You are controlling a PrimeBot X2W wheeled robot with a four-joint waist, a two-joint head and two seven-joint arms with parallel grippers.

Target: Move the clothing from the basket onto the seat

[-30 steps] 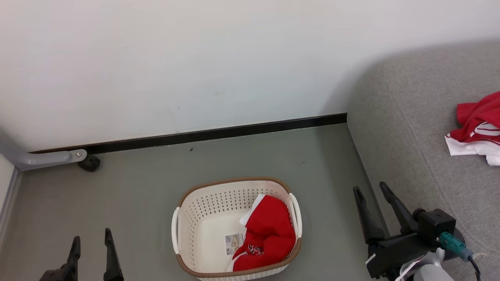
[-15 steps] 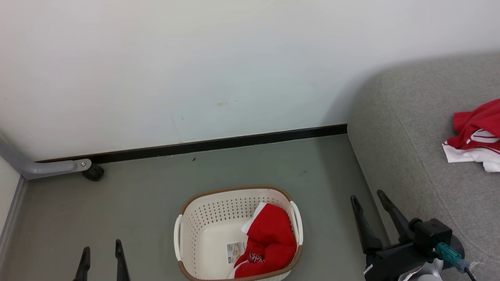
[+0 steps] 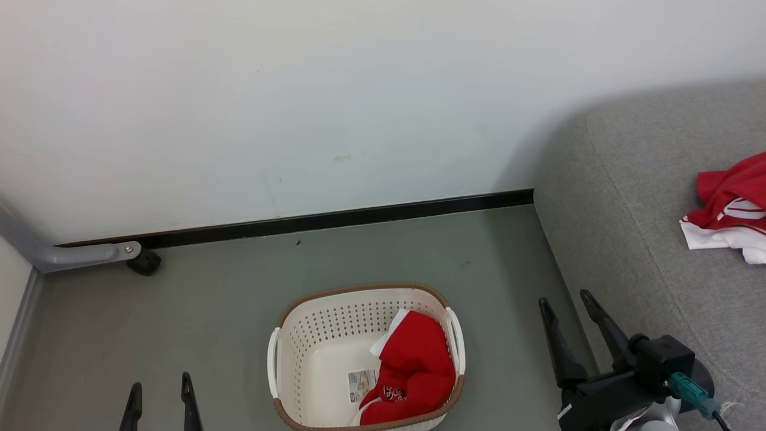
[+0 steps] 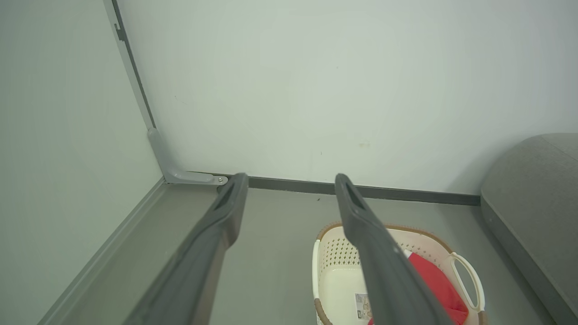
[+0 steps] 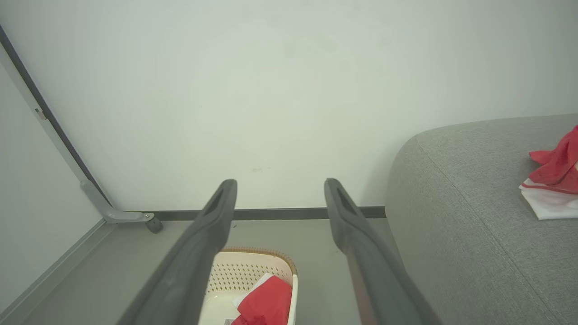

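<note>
Over floor, pincers wide, empty

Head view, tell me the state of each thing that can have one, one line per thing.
basket, upright on the floor, partly filled.
garment in the basket, crumpled at the side nearer the seat, not held.
garment on the seat, lying bunched, not held.
seat, bearing one garment.
left gripper, open, empty.
right gripper, open, empty, between basket and seat.
</note>
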